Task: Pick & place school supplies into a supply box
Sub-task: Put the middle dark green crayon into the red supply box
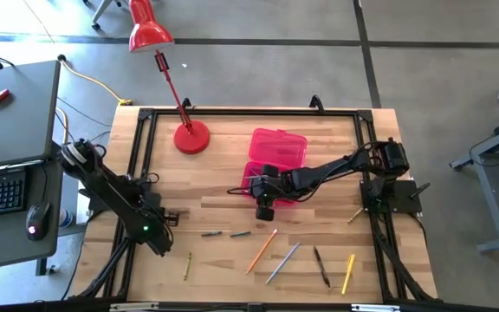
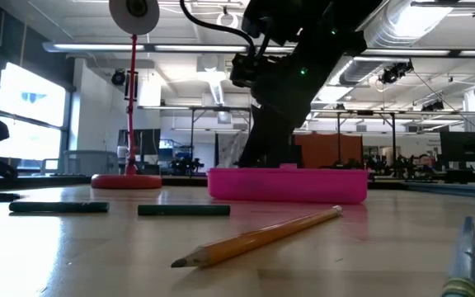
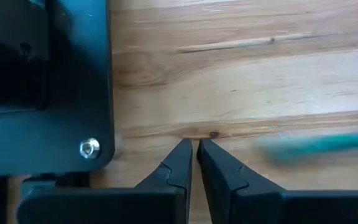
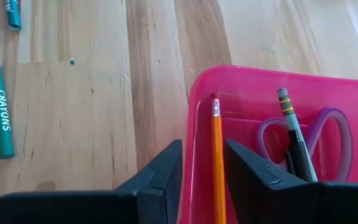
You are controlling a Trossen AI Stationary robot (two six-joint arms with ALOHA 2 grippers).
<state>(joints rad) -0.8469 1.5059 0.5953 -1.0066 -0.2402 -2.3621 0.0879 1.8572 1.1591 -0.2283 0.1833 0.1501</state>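
Sharpened and hexagonal, an orange pencil (image 2: 258, 238) lies on the pale wood-grain table (image 1: 223, 251) before the translucent pink supply box (image 2: 287, 183). Over the box's rim, the right gripper (image 4: 202, 163) hovers, part open, around another orange pencil (image 4: 217, 155) beside purple-looped scissors (image 4: 328, 134). At the table's left, the left gripper (image 3: 194, 155) moves with fingers slightly open, empty.

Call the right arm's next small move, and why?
Probably move the right end effector away. Its fingers stand apart around an orange pencil whose eraser end already lies inside the pink supply box, beside the purple scissors and a dark pen. Moving away should leave the pencil in the box. The left end effector moves at the table's left, fingers nearly shut.
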